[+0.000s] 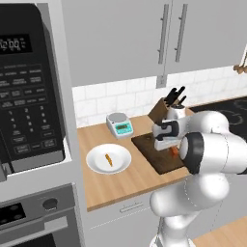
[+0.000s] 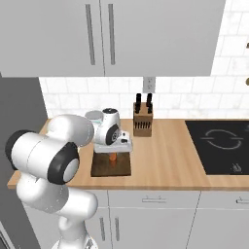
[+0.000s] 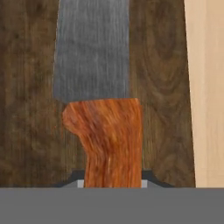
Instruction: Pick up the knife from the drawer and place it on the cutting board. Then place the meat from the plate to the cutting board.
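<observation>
Along the tiled back wall, grey upper cabinets (image 2: pixel 102 36) hang over the wooden bench (image 2: pixel 165 155), and a black microwave (image 1: pixel 29 91) stands tall at the left edge of the left base view with an oven (image 1: pixel 34 217) beneath it. A black cooktop (image 2: pixel 223 146) is set into the bench at the far right of the right base view. The white arm bends over the middle of the bench, its hand lowered above the cutting board (image 2: pixel 103 168), which lies near the bench's front edge. The plate (image 1: pixel 96 164) sits on the bench to the left of the board, apart from it, and the meat (image 1: pixel 109 159) lies on it near the middle as a thin orange strip. A wooden knife block (image 2: pixel 142 122) stands against the wall behind and to the right of the board, black handles sticking up. A small kitchen scale (image 1: pixel 120 125) rests near the wall behind the plate. The claw (image 3: pixel 112 183) is clamped on the knife (image 3: pixel 100 109): in the hand view the two tips press against either side of the orange-brown handle. The grey blade points away from the hand, over the dark wood of the board, with the pale bench showing alongside. From the base views the handle shows as a small orange spot below the hand, just above the board; whether the knife touches the board cannot be told.
</observation>
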Robot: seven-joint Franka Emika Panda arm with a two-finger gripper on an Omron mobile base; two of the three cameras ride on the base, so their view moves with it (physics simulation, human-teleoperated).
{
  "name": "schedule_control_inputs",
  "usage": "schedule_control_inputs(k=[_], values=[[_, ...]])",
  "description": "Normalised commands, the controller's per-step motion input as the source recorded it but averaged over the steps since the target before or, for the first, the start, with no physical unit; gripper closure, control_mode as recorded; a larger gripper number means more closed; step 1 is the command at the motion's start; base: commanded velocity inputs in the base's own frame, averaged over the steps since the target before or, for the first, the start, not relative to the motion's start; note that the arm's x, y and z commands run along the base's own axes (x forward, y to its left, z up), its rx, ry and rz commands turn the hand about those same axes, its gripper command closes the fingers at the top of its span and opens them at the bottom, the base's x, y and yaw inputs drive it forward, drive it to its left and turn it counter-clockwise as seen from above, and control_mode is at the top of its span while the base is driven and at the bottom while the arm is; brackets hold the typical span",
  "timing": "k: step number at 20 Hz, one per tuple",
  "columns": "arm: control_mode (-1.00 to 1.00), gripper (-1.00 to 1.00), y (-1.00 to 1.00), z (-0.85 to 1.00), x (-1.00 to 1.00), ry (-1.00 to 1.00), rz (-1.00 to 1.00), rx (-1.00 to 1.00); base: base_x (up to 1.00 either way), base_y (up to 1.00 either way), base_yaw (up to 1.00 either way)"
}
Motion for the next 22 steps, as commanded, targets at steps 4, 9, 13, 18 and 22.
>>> schedule_control_inputs(k=[4,9,13,18,22], values=[[-1.00,-1.00,-0.12,-0.37,0.01,0.00,0.01,-0.04,0.00,0.00,0.00],[-1.00,-1.00,0.00,0.04,-0.06,-0.02,0.00,0.00,0.00,0.00,0.00],[-1.00,-1.00,0.04,0.48,-0.10,-0.01,0.01,0.00,0.00,0.00,0.00],[-1.00,-1.00,0.72,0.94,-0.24,-0.09,0.07,0.00,0.00,0.00,0.00],[-1.00,-1.00,1.00,0.65,-0.23,-0.07,0.04,0.00,0.00,0.00,0.00]])
